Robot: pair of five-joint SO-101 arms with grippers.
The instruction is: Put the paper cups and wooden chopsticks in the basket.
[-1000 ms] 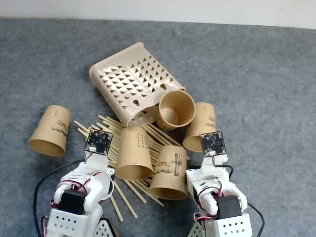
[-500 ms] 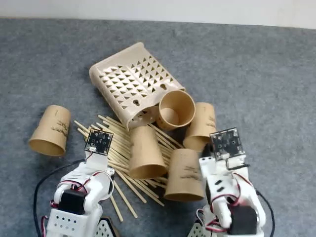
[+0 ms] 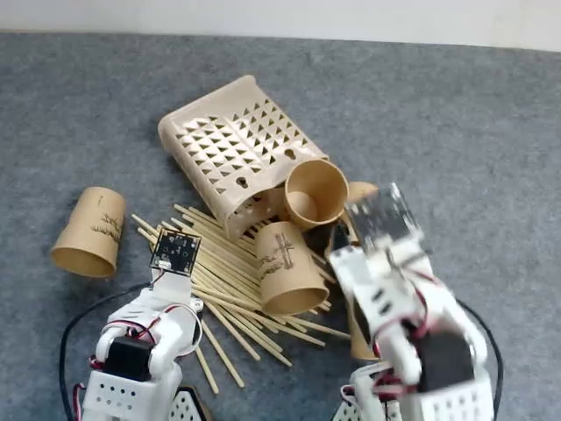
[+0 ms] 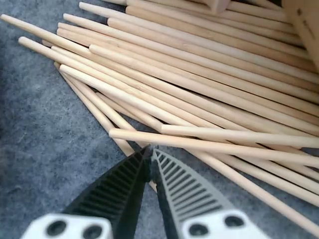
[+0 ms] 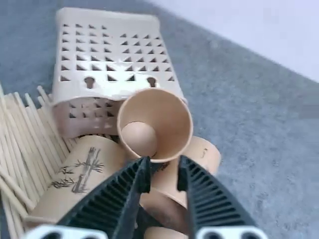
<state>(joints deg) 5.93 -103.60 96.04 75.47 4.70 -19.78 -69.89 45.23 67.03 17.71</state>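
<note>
Several paper cups lie scattered on a grey, felt-like carpet [image 3: 473, 132]. Each is a smooth, tan, tapered shape. The left cup [image 3: 89, 231] is set on its side, well apart from the rest. A printed cup [image 3: 287, 267], marked with a dark bamboo sketch, is laid across the chopsticks [image 3: 230, 279]. An open cup [image 3: 316, 195] is leaned against the basket [image 3: 235, 147] with its mouth turned upward, and only its round base is seen inside. A fourth cup [image 3: 362, 189] is partly hidden behind the right arm.

The basket is made of cream plastic, oblong with rounded corners, and is pierced by rows of triangular holes and two keyhole slots. It is lying on its side; what it holds cannot be told.

The chopsticks are pale, round, plain wooden sticks, heaped in a loose fan just beside the basket.

The left gripper [image 4: 151, 149] is seen with its ribbed black fingers pressed together, tips low over the sticks, nothing caught between them. The right gripper [image 5: 163, 162] is held narrowly apart near the open cup's rim, clamped on nothing.
</note>
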